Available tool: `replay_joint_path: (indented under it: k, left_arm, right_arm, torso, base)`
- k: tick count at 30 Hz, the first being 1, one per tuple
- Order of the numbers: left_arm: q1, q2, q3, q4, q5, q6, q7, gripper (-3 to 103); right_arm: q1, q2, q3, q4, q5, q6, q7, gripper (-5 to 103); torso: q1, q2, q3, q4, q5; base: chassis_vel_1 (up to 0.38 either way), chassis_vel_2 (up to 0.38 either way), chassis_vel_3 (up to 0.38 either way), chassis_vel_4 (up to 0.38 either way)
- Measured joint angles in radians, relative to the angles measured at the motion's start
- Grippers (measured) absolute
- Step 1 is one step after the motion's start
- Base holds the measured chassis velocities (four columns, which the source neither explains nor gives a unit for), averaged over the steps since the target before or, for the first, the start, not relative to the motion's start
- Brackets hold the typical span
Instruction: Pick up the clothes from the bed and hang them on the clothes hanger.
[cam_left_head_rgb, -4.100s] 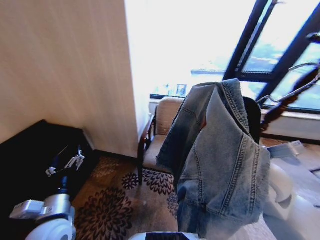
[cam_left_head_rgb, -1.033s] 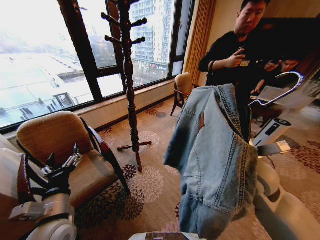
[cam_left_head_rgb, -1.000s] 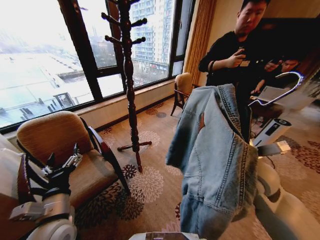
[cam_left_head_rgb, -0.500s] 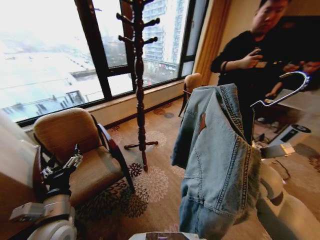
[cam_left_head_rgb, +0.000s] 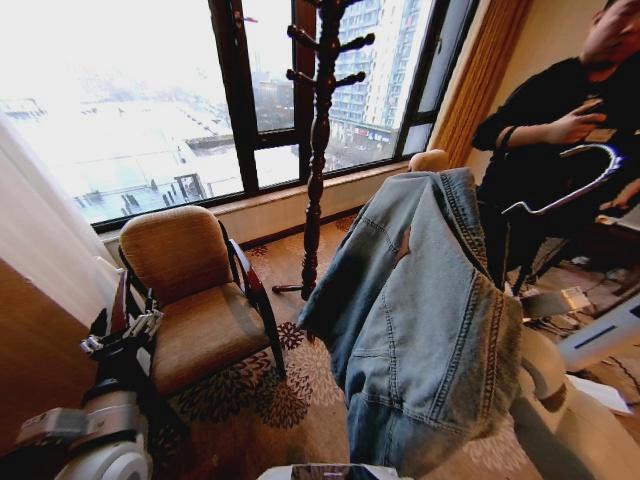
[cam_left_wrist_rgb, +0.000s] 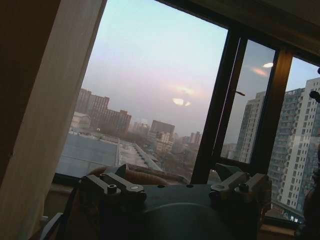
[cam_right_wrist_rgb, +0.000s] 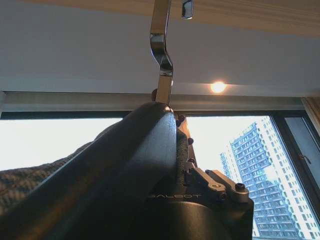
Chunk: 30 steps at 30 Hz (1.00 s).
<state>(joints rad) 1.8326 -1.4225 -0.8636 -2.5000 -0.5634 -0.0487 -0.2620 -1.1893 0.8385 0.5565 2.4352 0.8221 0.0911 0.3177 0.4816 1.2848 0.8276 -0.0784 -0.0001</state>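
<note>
Denim jacket (cam_left_head_rgb: 420, 330) draped on clothes hanger (cam_left_head_rgb: 565, 185), held up high right of coat stand (cam_left_head_rgb: 318, 130), hook curving toward window side. Right end effector (cam_right_wrist_rgb: 170, 150) raised under jacket, clamped on hanger neck; right arm bent upward. Left end effector (cam_left_head_rgb: 120, 335) parked low beside armchair (cam_left_head_rgb: 190, 290), left of coat stand, fingers (cam_left_wrist_rgb: 115, 185) spread, nothing held.
</note>
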Motion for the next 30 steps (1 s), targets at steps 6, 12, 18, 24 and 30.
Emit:
replay_joint_path:
  k: [6,12,18,24,30]
  left_arm:
    - [-0.003,0.003,0.0,0.0,-0.002,-0.002,0.002,100]
    - [-0.009,0.005,0.001,0.0,-0.003,-0.003,0.004,100]
    - [-0.01,0.003,0.003,0.0,-0.003,-0.004,0.005,100]
    - [-0.007,0.0,0.003,0.0,-0.003,-0.007,0.006,100]
    - [-0.007,-0.005,0.005,0.0,-0.001,-0.008,0.007,100]
  right_arm:
    - [0.005,0.002,-0.006,-0.009,-0.005,-0.002,0.001,23]
    - [0.015,-0.001,-0.009,-0.017,-0.004,-0.003,0.003,23]
    - [0.012,0.001,-0.009,-0.02,-0.004,-0.003,0.004,23]
    - [0.007,0.006,-0.009,-0.02,-0.006,-0.002,0.004,23]
    - [0.003,0.006,-0.008,-0.02,-0.006,0.0,0.004,23]
  torso:
    - [0.0,0.0,0.0,0.0003,0.0002]
    - [0.0,0.0,0.0,0.0005,0.0001]
    - [0.0,0.0,0.0,0.0004,0.0001]
    - [0.0,0.0,0.0,0.0006,0.0002]
    - [0.0,0.0,0.0,0.0005,0.0001]
  base:
    - [0.0,0.0,0.0,0.0]
    - [0.0,0.0,0.0,0.0]
    - [0.0,0.0,0.0,0.0]
    - [-0.054,0.034,0.047,-0.031]
    - [-0.092,0.089,0.079,-0.08]
